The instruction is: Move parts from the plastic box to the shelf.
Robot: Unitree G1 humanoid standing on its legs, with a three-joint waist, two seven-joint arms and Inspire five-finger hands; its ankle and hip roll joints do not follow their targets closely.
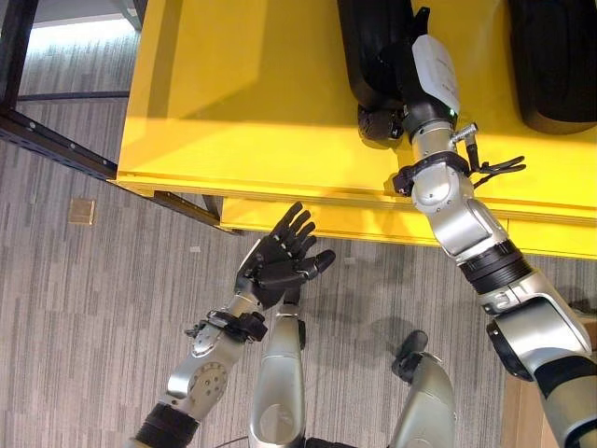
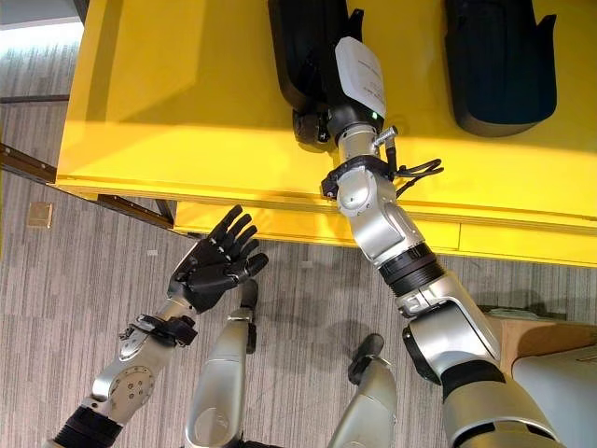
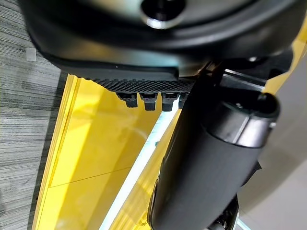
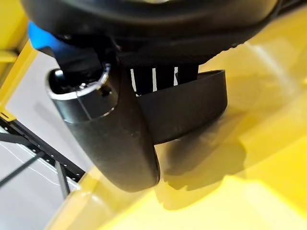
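We see the right hand point(image 2: 322, 112) clasping a black part point(image 2: 303, 47) on the yellow shelf point(image 2: 187, 93), at 12 o'clock. A second part point(image 2: 499, 65) at 1. Left hand point(image 2: 210, 266) spread wide, holding nothing, above floor point(image 2: 56, 299).

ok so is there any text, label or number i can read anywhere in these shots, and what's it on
None can be read.
White cover on the back of the right hand: faint grey print, too small and blurred to read.
Two black parts on the yellow shelf, one under the right hand and one beside it: no visible marking.
Left hand, held open over the floor: no marking.
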